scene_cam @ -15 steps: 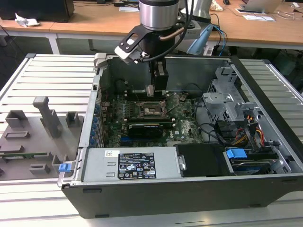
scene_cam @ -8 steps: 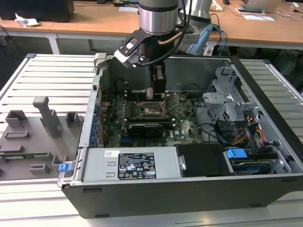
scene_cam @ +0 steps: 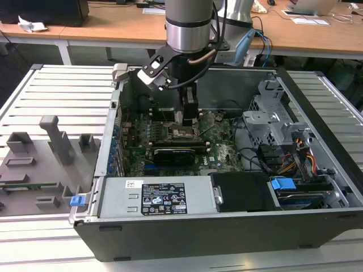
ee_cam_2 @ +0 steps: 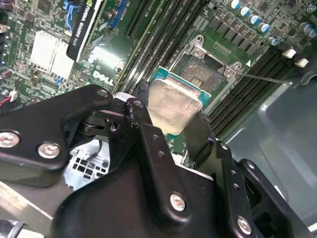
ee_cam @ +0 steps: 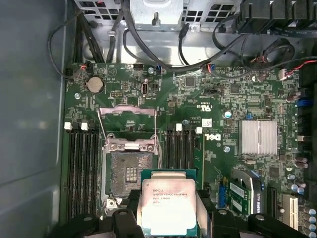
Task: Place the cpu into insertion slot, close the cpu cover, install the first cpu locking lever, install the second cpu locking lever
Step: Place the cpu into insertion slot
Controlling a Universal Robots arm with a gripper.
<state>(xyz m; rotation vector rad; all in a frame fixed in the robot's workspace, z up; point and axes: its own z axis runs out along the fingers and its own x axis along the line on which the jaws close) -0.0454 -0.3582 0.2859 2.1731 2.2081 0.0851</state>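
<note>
Chip (ee_cam: 167, 196) held by two opposite edges in my gripper (ee_cam: 168, 210), flat, metal face up, above the board and off one corner of the open socket (ee_cam: 130, 171). Cover (ee_cam: 127, 110) folded back on the socket's far side. Two thin levers (ee_cam: 101, 130) stand released. Memory slots (ee_cam: 83, 163) flank the socket; its contacts look unobstructed.
</note>
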